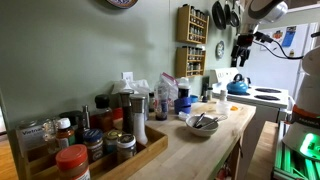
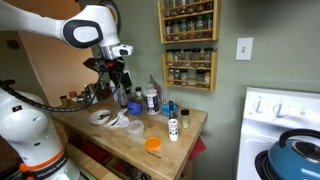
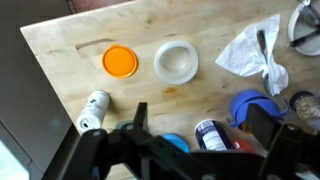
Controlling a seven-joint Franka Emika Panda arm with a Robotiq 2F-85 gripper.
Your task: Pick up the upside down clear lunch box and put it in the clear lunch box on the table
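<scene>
A kitchen scene with a wooden counter (image 3: 60, 45) crowded with small things. The robot arm hangs above it, and its tool (image 3: 200, 115) is spread wide and holds nothing. In the wrist view the two dark fingers (image 3: 140, 115) frame the bottom edge, well above the wood. In both exterior views the tool (image 2: 121, 82) is well clear of the surface.

A round clear lunch box (image 3: 176, 60) rests on bare wood near the middle of the wrist view. It is just beside a flat orange lid (image 3: 120, 62) and does not touch it. In an exterior view it appears as a pale disc (image 2: 135, 126) near the counter's front. The frames do not show whether this one is upside down. A second clear box cannot be picked out for certain.

A crumpled wrapper (image 3: 255, 55) lies to one side, and a small white bottle (image 3: 93, 108) stands upright near the edge. A bowl (image 1: 202, 124) with utensils stands further along.

The lunch box looks like thin plastic, so it is probably very light, smooth and a little slippery. It would likely flex under a hard squeeze. The best hold is probably across the round wall, one finger on each opposite side just under the rim, closing gently. The tool must first move over it and come down.
</scene>
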